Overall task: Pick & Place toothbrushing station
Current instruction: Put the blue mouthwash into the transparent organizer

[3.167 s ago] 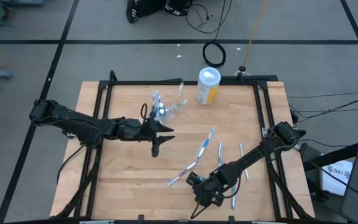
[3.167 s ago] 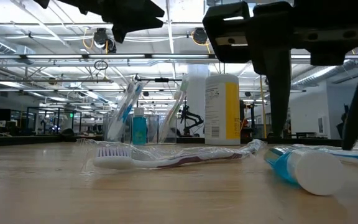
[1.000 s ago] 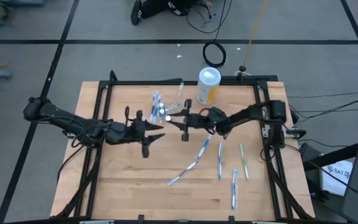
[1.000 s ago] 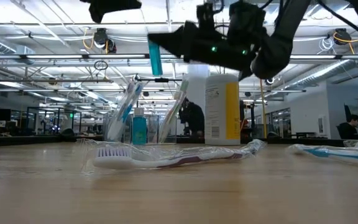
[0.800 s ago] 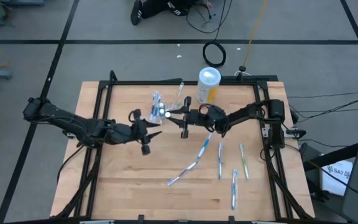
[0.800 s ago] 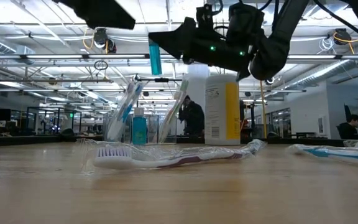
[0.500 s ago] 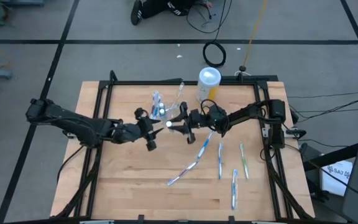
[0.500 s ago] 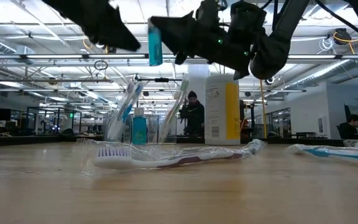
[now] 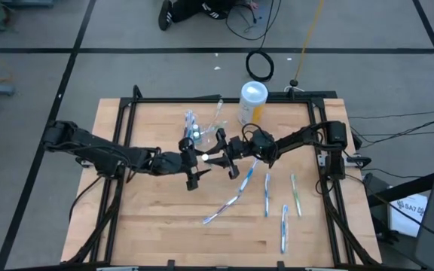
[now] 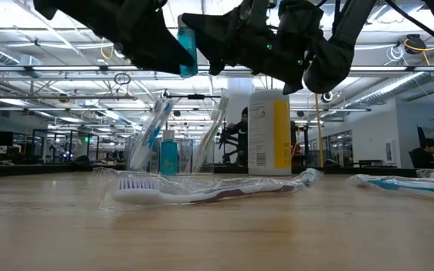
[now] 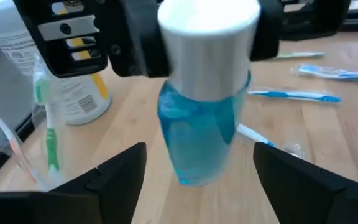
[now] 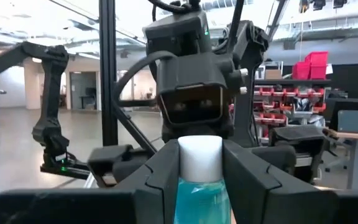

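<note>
Above the desk [image 9: 164, 218] centre, the right end effector [image 12: 199, 163] is gripping a tube [image 11: 202, 134] while the left end effector [image 11: 197, 171], fingers wide, is flanking it; early release risks dropping it beside the cup [image 9: 194, 134].

Nothing in these views can be read as a word, brand or number, except large letters ending in "AB" on the white sheet at the right edge of the high view. The tall yellow canister with a white lid [image 10: 270, 132] carries a white label panel printed with small dark lines, seen in the low view, but the characters are too fine to make out. In the left wrist view the same canister [image 11: 79, 93] shows rows of tiny print that are equally illegible. The small teal toothpaste tube with a white cap [image 11: 204, 118] shows no lettering on its visible face.
</note>
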{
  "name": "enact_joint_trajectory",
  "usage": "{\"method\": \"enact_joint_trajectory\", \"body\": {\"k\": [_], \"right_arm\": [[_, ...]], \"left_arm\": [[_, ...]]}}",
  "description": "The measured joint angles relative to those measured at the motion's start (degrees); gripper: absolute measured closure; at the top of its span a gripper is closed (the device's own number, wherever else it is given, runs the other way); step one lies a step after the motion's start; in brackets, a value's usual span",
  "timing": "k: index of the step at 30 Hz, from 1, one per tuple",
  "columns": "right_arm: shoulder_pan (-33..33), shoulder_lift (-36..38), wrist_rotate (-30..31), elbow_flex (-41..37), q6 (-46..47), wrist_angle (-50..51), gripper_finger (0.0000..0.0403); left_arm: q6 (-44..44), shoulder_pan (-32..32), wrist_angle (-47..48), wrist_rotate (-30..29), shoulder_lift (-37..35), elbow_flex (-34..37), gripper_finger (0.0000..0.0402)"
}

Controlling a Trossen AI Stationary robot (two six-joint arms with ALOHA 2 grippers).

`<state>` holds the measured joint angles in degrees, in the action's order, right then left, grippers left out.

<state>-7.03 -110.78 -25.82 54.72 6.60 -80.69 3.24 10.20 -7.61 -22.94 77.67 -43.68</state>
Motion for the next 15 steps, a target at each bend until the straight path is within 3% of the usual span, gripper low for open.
{"method": "enact_joint_trajectory", "body": {"k": [6,15], "right_arm": [[0.02,0.00,0.02,0.00,-0.43,-0.04,0.0305],[0.02,0.00,-0.08,0.00,-1.34,-0.06,0.0305]], "left_arm": [[0.03,-0.07,-1.12,0.44,0.00,0.00,0.0107],[0.06,-0.07,-1.27,2.23,0.00,0.00,0.0205]]}}
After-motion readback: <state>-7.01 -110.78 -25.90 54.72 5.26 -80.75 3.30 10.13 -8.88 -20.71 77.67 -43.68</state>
